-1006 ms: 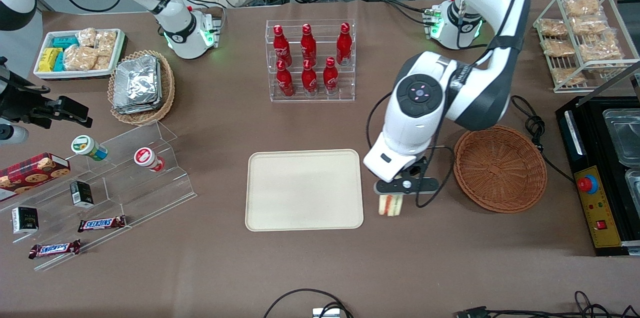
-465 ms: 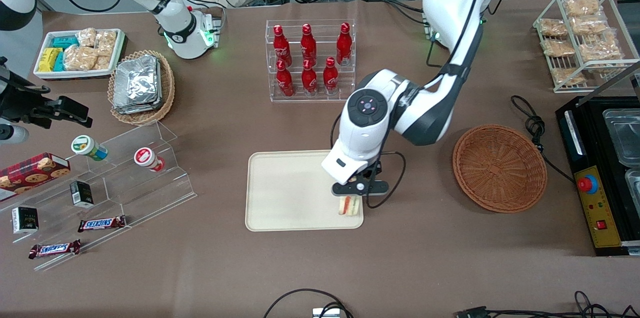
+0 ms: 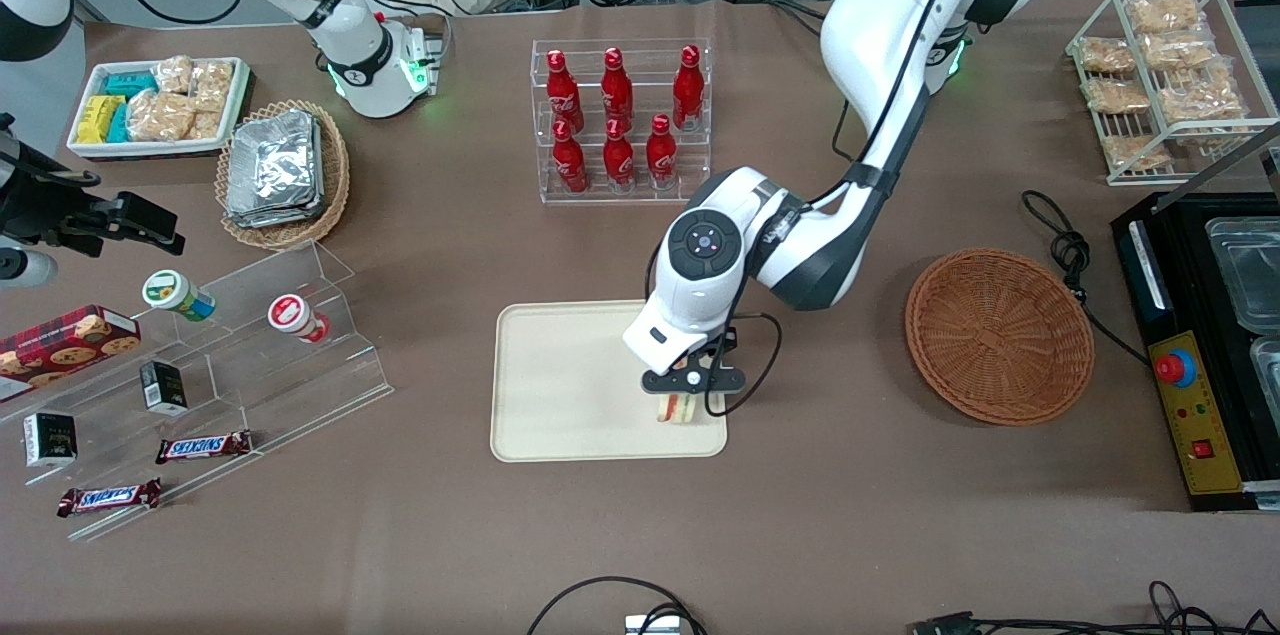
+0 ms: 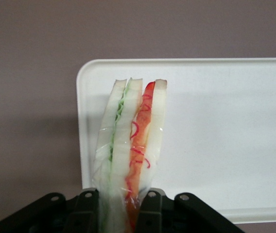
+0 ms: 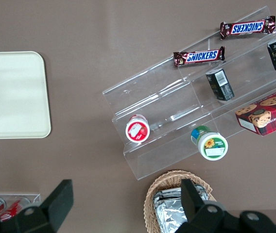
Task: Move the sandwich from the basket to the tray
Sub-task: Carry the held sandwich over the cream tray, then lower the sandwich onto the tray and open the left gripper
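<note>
My left gripper is shut on the sandwich, a wedge of white bread in clear wrap with red and green filling. It holds the sandwich upright over the cream tray, at the corner nearest the front camera and toward the working arm's end. In the left wrist view the sandwich is pinched between the black fingers of the gripper, with the tray under it. The reddish-brown wicker basket holds nothing and stands beside the tray, toward the working arm's end of the table.
A clear rack of red bottles stands farther from the front camera than the tray. A clear stepped shelf with snacks lies toward the parked arm's end. A tan basket of foil packets, a wire rack and a black appliance line the table's ends.
My left gripper has carried the sandwich sideways from the bare table between basket and tray to over the tray's corner, and has come lower.
</note>
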Tool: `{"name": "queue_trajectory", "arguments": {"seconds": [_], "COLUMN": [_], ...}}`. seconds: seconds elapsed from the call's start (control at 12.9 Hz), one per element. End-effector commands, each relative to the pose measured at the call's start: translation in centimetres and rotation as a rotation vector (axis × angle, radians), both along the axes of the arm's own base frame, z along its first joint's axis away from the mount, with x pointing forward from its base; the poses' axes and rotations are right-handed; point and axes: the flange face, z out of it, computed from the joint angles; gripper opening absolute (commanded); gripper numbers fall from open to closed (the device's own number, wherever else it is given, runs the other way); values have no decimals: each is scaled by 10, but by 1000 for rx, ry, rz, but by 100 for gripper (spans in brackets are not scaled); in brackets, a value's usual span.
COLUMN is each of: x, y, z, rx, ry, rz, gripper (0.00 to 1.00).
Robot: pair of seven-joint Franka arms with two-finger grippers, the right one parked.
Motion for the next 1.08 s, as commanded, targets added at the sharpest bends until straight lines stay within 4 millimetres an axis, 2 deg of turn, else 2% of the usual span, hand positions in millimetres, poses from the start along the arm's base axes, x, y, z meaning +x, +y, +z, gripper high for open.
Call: {"name": "queue_trajectory", "arguments": {"seconds": [0.0,0.23,0.54,0.77,0.93,1.01], "x": [2,5,1,-2,-3,-3], "y": [-14,-13,-19,-19,-19,-19], "z": [-27,-39,-69,-82,-84,-84], "rx": [-29,-34,-26,-11,-7,-7], "ry": [-5,-5,-2,8,10,10], "rz": [7,10,4,1,0,0], "gripper": [20,18,18,20,27,38]}}
